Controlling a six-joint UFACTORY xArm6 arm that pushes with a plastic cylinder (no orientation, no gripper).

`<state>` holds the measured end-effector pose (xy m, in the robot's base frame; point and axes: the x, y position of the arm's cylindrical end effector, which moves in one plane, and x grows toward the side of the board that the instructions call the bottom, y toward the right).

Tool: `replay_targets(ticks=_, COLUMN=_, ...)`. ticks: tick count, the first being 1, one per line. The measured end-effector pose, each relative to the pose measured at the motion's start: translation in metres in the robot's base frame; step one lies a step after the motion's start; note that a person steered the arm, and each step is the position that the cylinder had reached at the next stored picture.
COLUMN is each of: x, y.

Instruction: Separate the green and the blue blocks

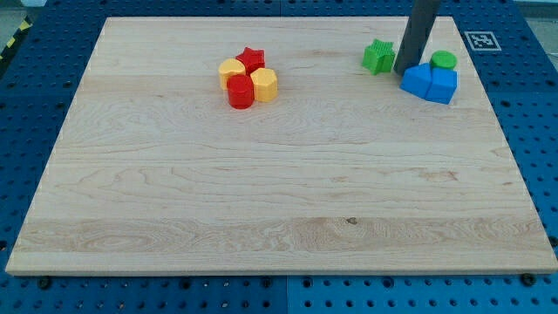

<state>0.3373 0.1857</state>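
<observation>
My tip stands at the view's upper right, between the green star block on its left and the blue blocks on its right. A blue block with slanted sides touches a blue cube. A green round block sits right behind the blue cube, touching it. The tip is right at the upper left edge of the slanted blue block. The green star stands a short way apart from the blue blocks.
A cluster at the upper middle left holds a red star, a yellow block, a red round block and a yellow hexagonal block. A marker tag lies off the board's upper right corner.
</observation>
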Motion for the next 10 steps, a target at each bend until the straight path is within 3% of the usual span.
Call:
replay_targets(ticks=1, x=0.007, y=-0.005)
replay_targets(ticks=2, x=-0.059, y=-0.017)
replay_targets(ticks=3, x=-0.082, y=0.019)
replay_targets(ticks=4, x=-0.040, y=0.091)
replay_targets(ticks=5, x=-0.023, y=0.100)
replay_targets(ticks=7, x=-0.016, y=0.019)
replay_targets(ticks=8, x=-0.018, y=0.007)
replay_targets(ticks=10, x=0.032, y=0.033)
